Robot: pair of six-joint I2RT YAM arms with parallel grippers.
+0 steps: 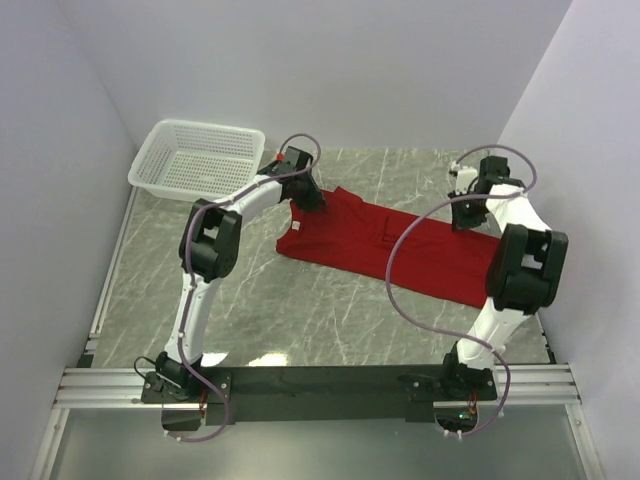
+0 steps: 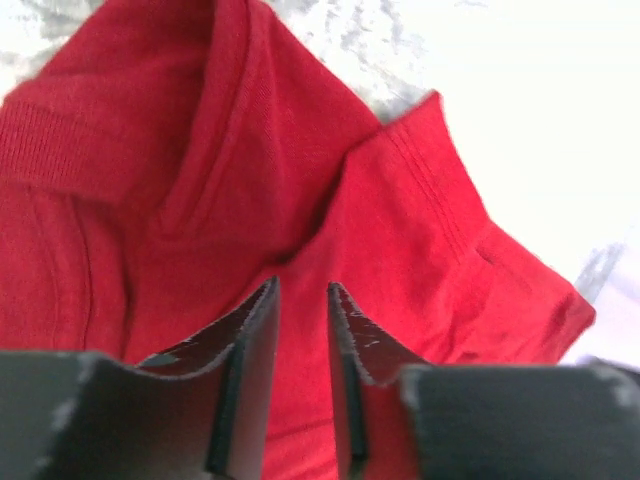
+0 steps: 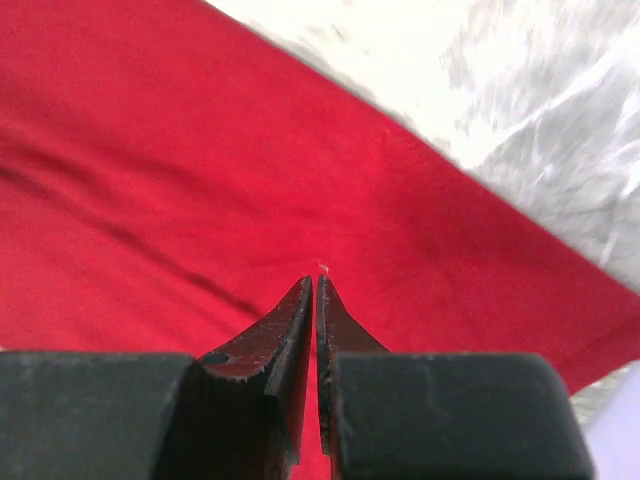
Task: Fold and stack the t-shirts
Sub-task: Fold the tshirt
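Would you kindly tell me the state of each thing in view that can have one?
t-shirt: lying on the table, rumpled at one end, not stacked.
basket: upright, empty.
left gripper: open, with a narrow gap, over the t-shirt's rumpled end.
right gripper: all but shut, only a slit, tips at the t-shirt; no cloth seen pinched.
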